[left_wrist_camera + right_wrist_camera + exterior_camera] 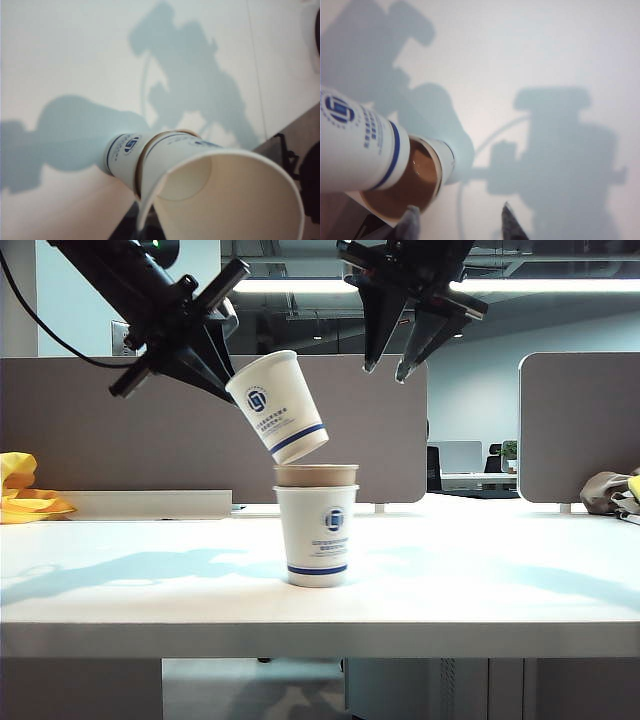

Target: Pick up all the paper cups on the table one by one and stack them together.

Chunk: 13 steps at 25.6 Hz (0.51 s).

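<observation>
Left gripper [222, 375] is up on the left side above the table [120, 590], clamped on the rim of a white paper cup [278, 405] with blue logo and blue band; the cup hangs tilted, base pointing down toward the stack, apart from it and just above its rim. In the left wrist view that held cup [225, 195] fills the foreground, mouth toward the camera, with the stack [132, 155] visible past it. The stack sits mid-table: brown cup [316, 476] nested inside the second white logo cup [316, 535], only the brown rim band showing above the white rim. The stack is upright, near the front edge. Right gripper [392, 365] is high on the right, above and slightly right of the stack, jaws part open, nothing between them. In the right wrist view its two fingertips [512, 225] show apart, with the brown cup's open mouth [417, 187] off to one side of them and the tilted white cup [360, 145] overlapping it from above. Arm shadows [555, 150] fall across the white table top. Yellow cloth [25, 490] at the far left edge, grey partition panels [100, 430] behind.
</observation>
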{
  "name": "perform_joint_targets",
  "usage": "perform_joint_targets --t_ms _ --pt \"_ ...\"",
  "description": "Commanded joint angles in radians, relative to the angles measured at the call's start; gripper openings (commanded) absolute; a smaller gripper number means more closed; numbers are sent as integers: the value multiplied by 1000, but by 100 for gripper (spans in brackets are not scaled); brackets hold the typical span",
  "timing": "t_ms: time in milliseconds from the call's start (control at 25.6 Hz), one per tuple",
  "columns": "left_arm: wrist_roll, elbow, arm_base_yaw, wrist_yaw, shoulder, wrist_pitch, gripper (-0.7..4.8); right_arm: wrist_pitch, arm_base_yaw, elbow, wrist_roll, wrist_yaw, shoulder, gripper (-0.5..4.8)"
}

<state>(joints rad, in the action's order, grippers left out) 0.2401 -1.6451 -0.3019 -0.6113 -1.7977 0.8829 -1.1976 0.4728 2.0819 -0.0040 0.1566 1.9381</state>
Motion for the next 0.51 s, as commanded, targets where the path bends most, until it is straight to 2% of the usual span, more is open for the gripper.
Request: perform_joint_targets --t_ms 39,351,507 --pt "1 -6 -17 -23 -1 -6 -6 4 2 4 4 -3 -19 206" --pt "3 -10 -44 -63 -1 -9 -6 15 2 4 3 -6 -19 206" --pt "0 -9 -66 -29 -2 -8 -6 15 2 4 3 -6 -19 201"
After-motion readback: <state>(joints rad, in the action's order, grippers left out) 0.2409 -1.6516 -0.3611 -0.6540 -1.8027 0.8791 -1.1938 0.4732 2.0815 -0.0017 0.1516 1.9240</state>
